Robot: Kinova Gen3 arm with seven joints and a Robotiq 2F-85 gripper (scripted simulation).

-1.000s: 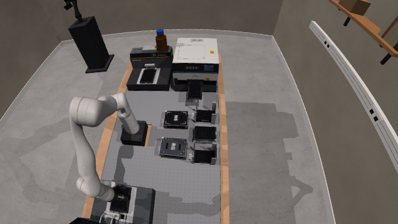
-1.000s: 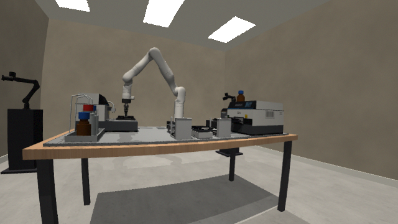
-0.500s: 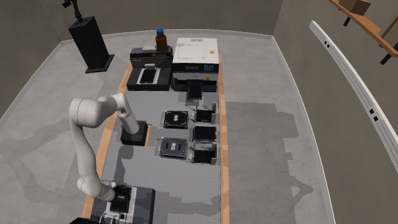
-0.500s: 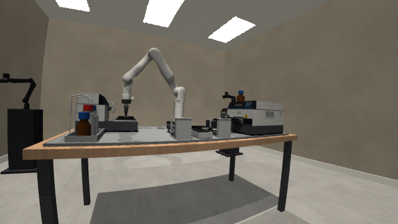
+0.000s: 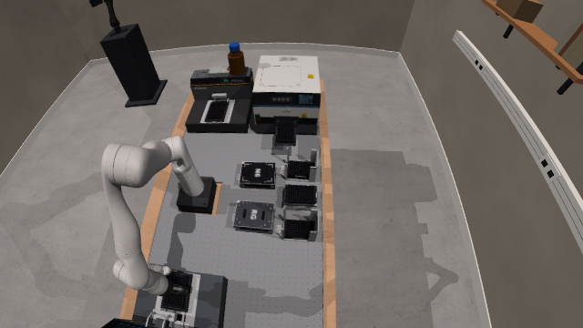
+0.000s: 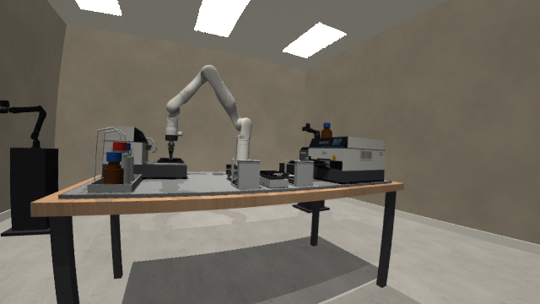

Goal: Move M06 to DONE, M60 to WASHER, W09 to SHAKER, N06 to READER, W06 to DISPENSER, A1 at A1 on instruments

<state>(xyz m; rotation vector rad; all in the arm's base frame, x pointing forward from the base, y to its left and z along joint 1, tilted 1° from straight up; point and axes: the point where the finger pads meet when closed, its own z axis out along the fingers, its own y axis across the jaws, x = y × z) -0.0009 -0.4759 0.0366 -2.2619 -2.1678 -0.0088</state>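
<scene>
My gripper [image 5: 176,288] [image 6: 170,153] is open. It points straight down, just over a black well plate [image 5: 177,299] [image 6: 170,160] that lies on the instrument deck at the near left of the table; the fingers stand apart and I cannot tell if they touch it. Another plate [image 5: 216,111] sits in the dark instrument at the back left. A plate [image 5: 285,132] lies on the tray of the white instrument [image 5: 286,77] [image 6: 350,158]. A plate [image 5: 300,194] lies between two racks, each holding plates [image 5: 298,169] [image 5: 297,229]. The plate labels are too small to read.
Nest N6 [image 5: 257,174] and nest RG [image 5: 253,215] stand empty mid-table. My arm's base [image 5: 197,197] is left of them. Amber bottles stand in a tray [image 6: 114,173] at the near end and on the back-left instrument [image 5: 236,59]. A black pedestal [image 5: 132,64] stands off the table.
</scene>
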